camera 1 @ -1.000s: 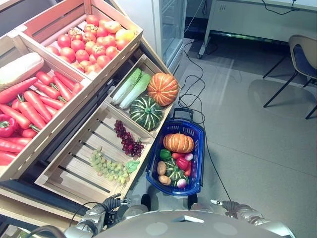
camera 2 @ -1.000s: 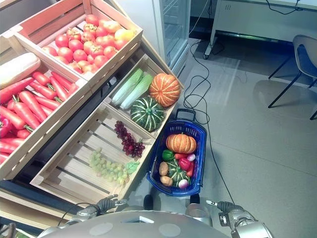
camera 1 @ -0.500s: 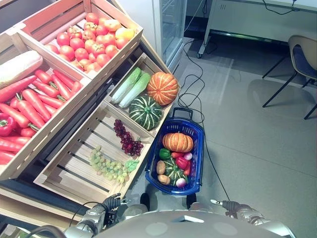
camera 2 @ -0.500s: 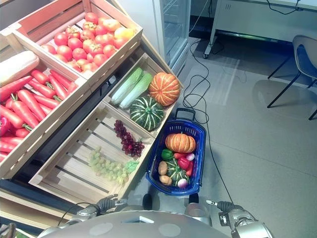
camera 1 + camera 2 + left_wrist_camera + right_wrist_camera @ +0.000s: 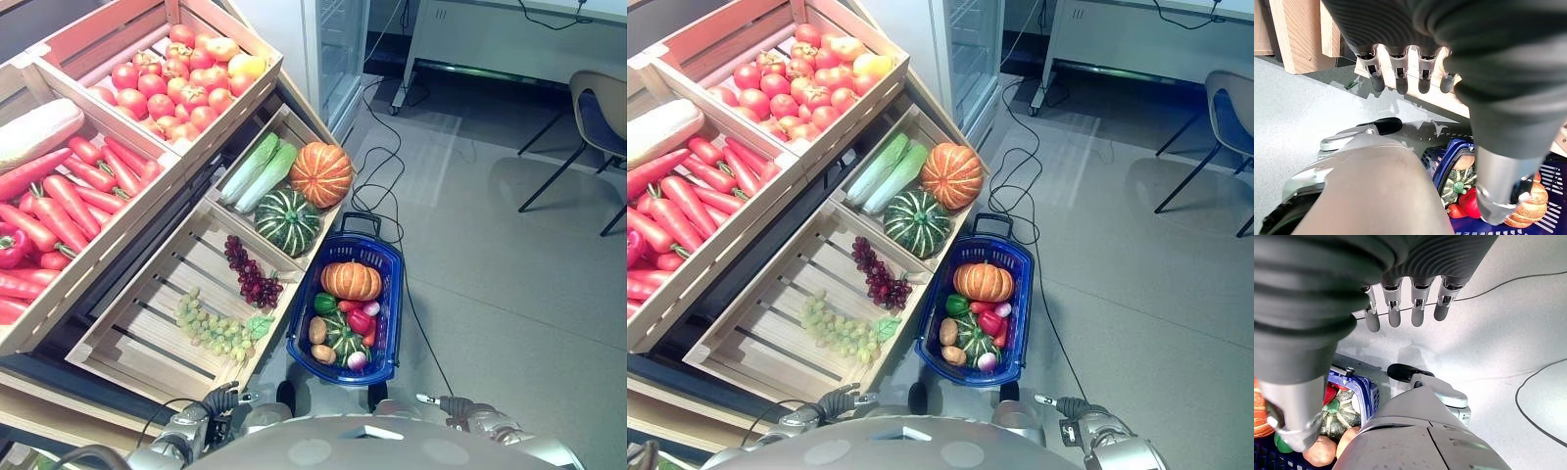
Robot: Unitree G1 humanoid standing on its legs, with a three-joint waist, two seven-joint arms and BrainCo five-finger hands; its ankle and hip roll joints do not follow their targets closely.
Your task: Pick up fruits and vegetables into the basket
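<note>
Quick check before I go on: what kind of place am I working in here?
Probably a mock grocery produce stand set up in a lab or office. Tilted wooden crates hold tomatoes, carrots and pumpkins, a blue shopping basket sits on the floor, and a desk and chair stand behind.

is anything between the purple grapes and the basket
Only the crate's low wooden wall runs between the purple grapes and the blue basket; nothing else blocks that short path. The basket's top is open.
</note>
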